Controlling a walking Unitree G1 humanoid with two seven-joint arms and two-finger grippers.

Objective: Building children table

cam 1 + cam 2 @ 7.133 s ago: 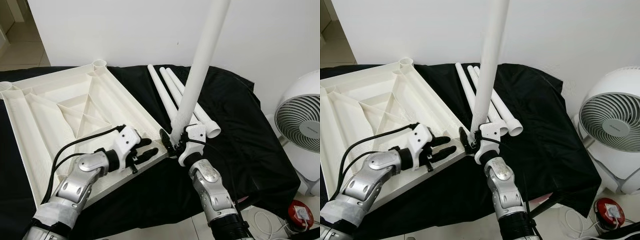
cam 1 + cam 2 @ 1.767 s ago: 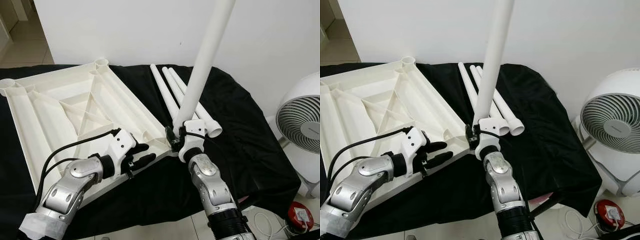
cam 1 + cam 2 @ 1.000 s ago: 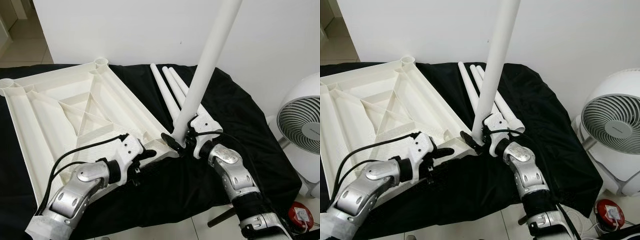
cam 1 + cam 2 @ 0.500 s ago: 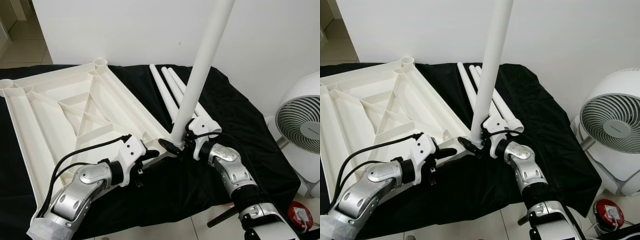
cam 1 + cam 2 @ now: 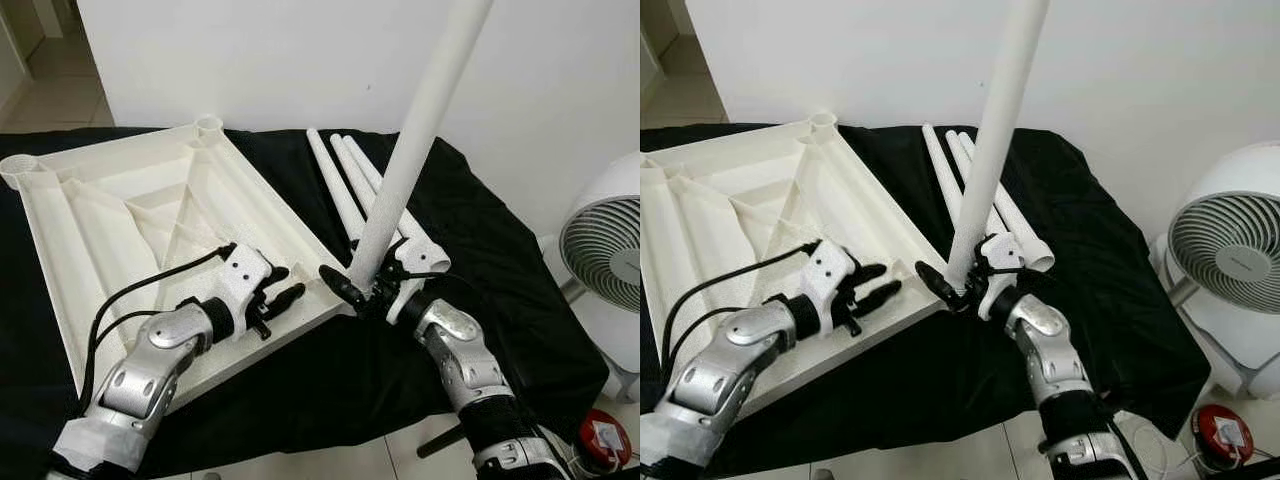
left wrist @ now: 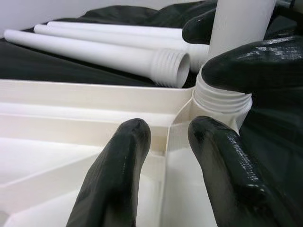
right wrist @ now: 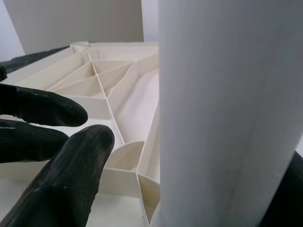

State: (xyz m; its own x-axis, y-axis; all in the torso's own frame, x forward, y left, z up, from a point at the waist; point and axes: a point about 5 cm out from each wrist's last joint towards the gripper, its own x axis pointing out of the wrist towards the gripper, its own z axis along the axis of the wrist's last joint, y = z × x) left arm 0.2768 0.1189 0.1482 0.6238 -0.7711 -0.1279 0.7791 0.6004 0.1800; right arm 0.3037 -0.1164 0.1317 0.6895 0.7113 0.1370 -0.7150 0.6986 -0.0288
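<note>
The right gripper (image 5: 362, 290) holds its open fingers around a white table leg (image 5: 415, 140) standing upright, tilted slightly right, at the upturned tabletop's (image 5: 120, 215) near corner socket (image 6: 221, 99). The left gripper (image 5: 280, 290), fingers parted and empty, hovers over the tabletop.

Black-draped surface (image 5: 520, 280) under upturned white tabletop (image 5: 120, 230) and three loose legs (image 5: 345, 185)

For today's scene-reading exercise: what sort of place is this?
Probably a room in a home, used for assembly: a white fan stands on the tiled floor, and an upturned white tabletop lies on a black cloth beside loose legs.
</note>
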